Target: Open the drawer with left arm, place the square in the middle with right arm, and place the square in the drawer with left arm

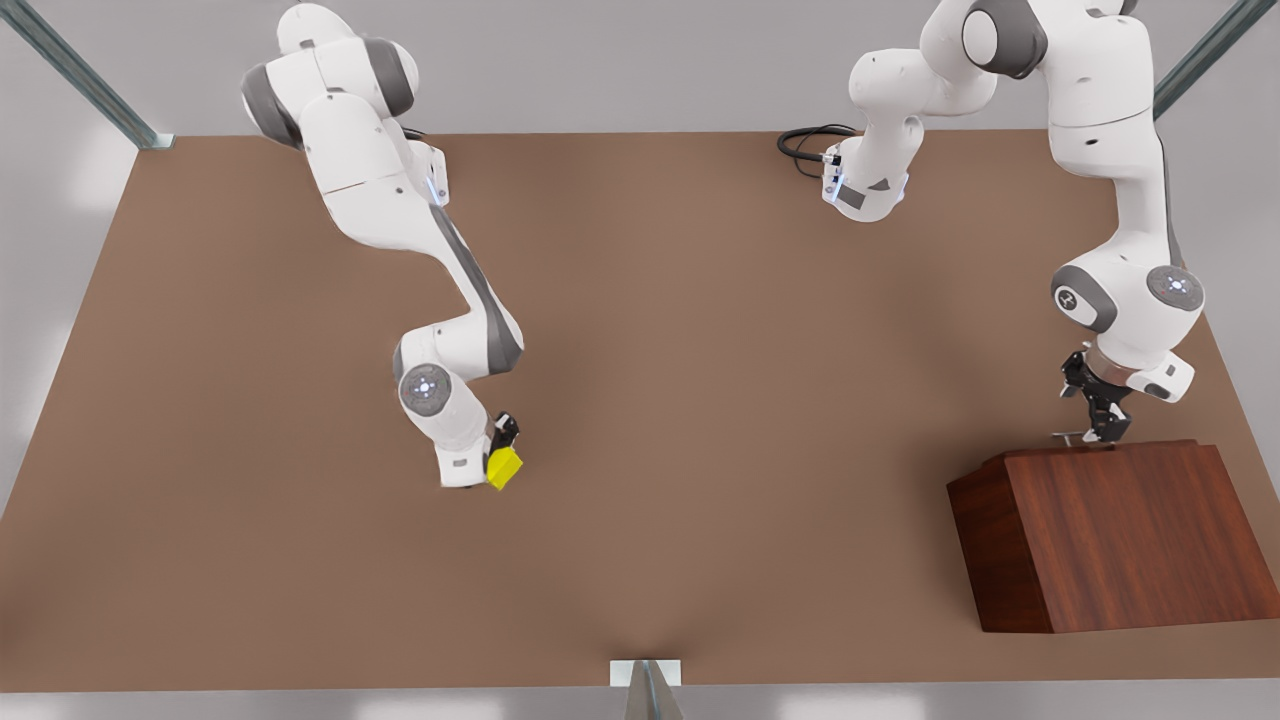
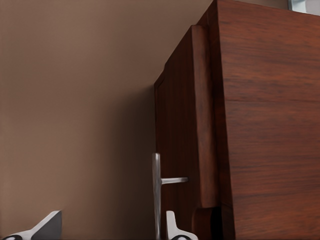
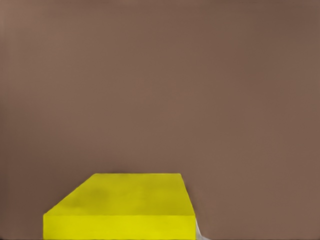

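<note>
The table (image 1: 700, 400) is a plain matte brown surface reaching almost to every edge of the front view, with pale grey floor or wall beyond it and grey metal struts (image 1: 90, 85) running in at the upper corners.

On the front view's right, near the table's edge, stands the cabinet (image 1: 1120, 535), dark reddish-brown wood with a sloped body. Its drawer (image 2: 187, 125) sits closed, the front panel close against the cabinet face in the left wrist view. The thin silver handle (image 2: 157, 195) stands off that panel on a short post.

The left claw (image 1: 1100, 425) hangs at the cabinet's far top edge, right at the handle. In the left wrist view its fingertips (image 2: 47, 226) are spread, one out over the bare table and the other just beside the handle bar; whether that one touches the bar cannot be told.

The right claw (image 1: 505, 450) is on the front view's left, low over the table. It pinches the square (image 1: 504, 467), a small bright yellow cube held tilted at the fingertips, well apart from the cabinet. In the right wrist view the square (image 3: 122, 207) sits close under the camera against bare table.
</note>
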You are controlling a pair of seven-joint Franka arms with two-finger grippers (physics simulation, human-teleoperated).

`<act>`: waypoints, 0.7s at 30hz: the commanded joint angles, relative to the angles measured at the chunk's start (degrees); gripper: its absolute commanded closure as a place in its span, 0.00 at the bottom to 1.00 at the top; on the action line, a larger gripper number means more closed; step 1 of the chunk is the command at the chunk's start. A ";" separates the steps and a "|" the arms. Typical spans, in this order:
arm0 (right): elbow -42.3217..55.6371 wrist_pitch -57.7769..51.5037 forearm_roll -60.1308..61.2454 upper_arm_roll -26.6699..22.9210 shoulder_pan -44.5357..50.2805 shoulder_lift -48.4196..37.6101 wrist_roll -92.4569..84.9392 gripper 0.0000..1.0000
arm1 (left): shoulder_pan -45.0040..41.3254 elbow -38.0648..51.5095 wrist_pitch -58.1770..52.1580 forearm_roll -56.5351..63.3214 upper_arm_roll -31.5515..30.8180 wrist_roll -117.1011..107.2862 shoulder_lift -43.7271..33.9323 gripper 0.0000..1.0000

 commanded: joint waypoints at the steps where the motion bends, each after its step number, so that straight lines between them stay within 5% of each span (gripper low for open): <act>1: 0.66 0.00 -0.04 0.00 0.47 0.47 0.52 0.26 | 0.00 -0.23 -0.04 -0.01 0.00 0.06 -0.09 0.00; 11: 37.04 -13.63 -1.62 0.88 14.71 22.35 26.88 0.26 | 0.00 -1.99 -3.03 0.08 0.09 0.06 -2.20 0.00; 21: 44.87 -12.57 -2.15 1.76 21.12 29.47 36.38 0.26 | 0.00 -3.04 -6.72 0.17 0.53 0.06 -4.66 0.00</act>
